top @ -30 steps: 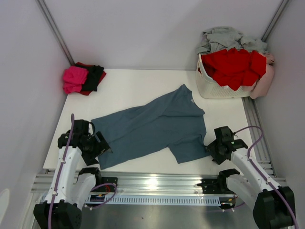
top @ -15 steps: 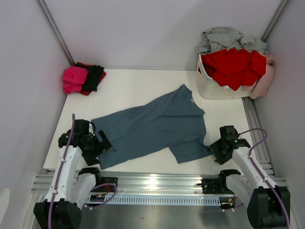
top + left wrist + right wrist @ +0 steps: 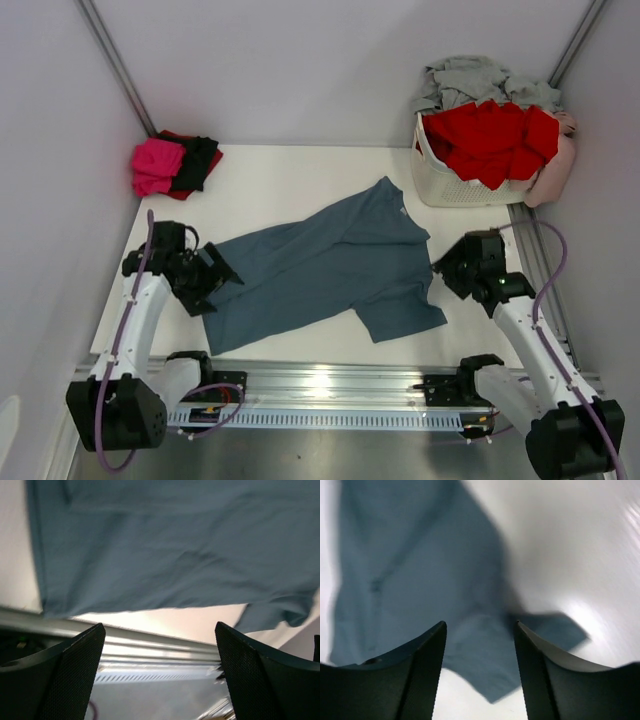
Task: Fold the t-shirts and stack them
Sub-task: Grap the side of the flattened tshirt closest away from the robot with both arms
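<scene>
Both spread, left tool point(image 3: 218, 279), right tool point(image 3: 443, 268), flanking t-shirt point(image 3: 320, 265)

The blue-grey t-shirt point(image 3: 175, 545) lies spread from 9 through 12 to 3 o'clock, with white table point(image 3: 165, 617) and a metal rail point(image 3: 150, 647) toward 6, between the left gripper point(image 3: 159, 630)'s wide-apart fingers point(image 3: 65, 675) at 7 and 5.

The slate blue-grey t-shirt point(image 3: 330, 265) is noted as matt, lightly creased cloth, the table point(image 3: 290, 185) as smooth white with a faint sheen, the basket point(image 3: 455, 190) as white lattice plastic, and the front rail point(image 3: 330, 380) as bright reflective metal.
</scene>
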`<control>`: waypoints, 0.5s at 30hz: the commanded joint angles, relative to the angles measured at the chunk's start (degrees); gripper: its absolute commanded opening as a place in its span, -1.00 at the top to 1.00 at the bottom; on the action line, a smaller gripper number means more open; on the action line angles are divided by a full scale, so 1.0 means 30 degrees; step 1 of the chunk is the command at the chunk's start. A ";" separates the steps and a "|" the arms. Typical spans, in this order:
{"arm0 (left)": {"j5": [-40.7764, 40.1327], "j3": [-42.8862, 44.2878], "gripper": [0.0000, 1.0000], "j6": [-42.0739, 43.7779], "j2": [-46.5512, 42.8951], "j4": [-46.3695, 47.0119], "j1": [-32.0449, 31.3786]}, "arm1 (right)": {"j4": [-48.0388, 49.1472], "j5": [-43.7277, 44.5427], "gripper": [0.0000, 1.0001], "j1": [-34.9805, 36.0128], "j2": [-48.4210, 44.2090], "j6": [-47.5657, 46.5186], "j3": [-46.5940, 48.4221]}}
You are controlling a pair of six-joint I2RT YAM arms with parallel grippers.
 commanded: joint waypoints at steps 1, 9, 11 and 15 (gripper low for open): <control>0.1209 0.1608 -0.87 -0.1716 0.1769 0.3438 -0.0063 | 0.3322 0.1434 -0.23 0.1232 -0.0368 -0.2021 0.2422; 0.0157 0.4509 -0.78 -0.2773 0.9802 0.4381 0.0113 | 0.7980 -0.2551 -0.26 0.1553 0.7445 -0.2375 0.3538; -0.0487 0.5153 -0.76 -0.2861 1.1759 0.4091 0.0229 | 0.8306 -0.2321 -0.25 0.2256 0.7983 -0.2433 0.3860; -0.0784 0.6324 -0.71 -0.2714 1.4551 0.3679 0.0785 | 0.8952 -0.1707 -0.25 0.3341 0.7751 -0.2580 0.3745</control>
